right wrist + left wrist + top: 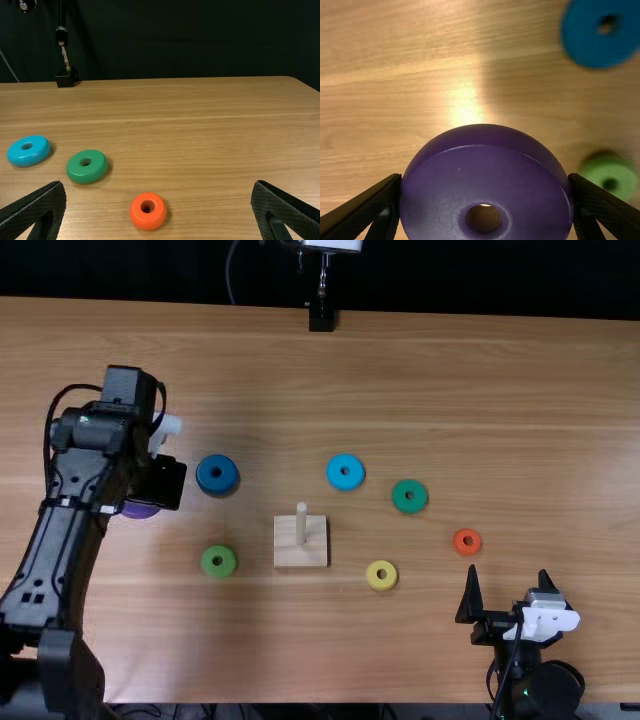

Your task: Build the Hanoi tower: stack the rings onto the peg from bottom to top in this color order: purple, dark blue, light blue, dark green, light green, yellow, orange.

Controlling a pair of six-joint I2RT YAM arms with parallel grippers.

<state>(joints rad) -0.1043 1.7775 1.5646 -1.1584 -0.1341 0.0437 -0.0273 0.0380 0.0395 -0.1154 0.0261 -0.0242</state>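
Peg (301, 524) stands mid-frame, dark blue ring (217, 474) to its upper left. I've the left gripper (160, 483) clamped on the purple ring (141, 511), perhaps lifted; the right gripper (508, 571) stands spread.

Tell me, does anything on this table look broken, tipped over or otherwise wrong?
Nothing stands out. The peg stands upright and bare on its base, six rings lie flat around it, and the left end effector has the purple ring between its fingers. I see no damage.

The table (520, 370) is brightly lit; white glare is reflected near the purple ring (440, 200), faint shadows are cast, and the backdrop (190, 40) is sunk in darkness.
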